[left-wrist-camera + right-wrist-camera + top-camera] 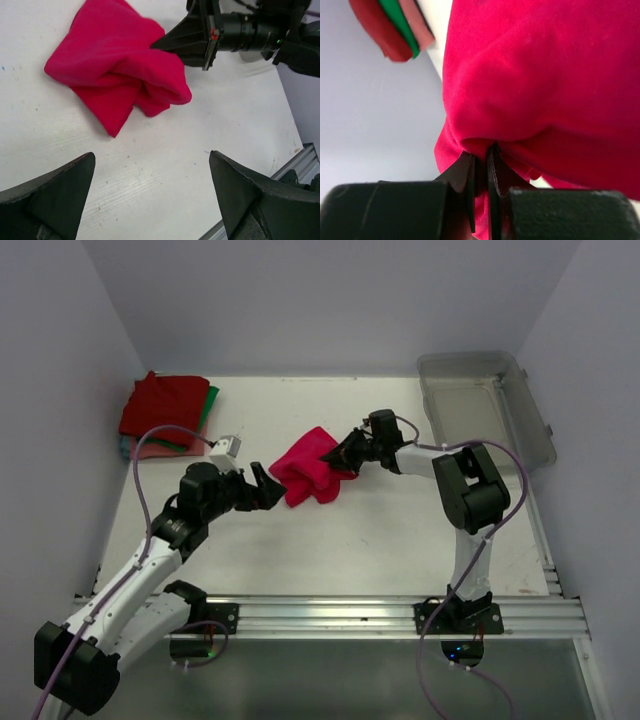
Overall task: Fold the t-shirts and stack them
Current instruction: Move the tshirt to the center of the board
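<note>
A bright crimson-pink t-shirt (308, 468) lies bunched in the middle of the table; it also shows in the left wrist view (117, 70) and fills the right wrist view (545, 85). My right gripper (345, 452) is shut on its right edge, jaws pinching a fold of cloth (482, 150). My left gripper (268, 487) is open and empty, just left of the shirt, high over bare table (150, 170). Folded dark red, green and salmon-pink t-shirts (165, 412) are stacked at the far left corner, also seen in the right wrist view (395, 27).
A clear grey plastic bin (485, 405) stands at the far right. White walls close in the back and sides. A metal rail (330, 615) runs along the near edge.
</note>
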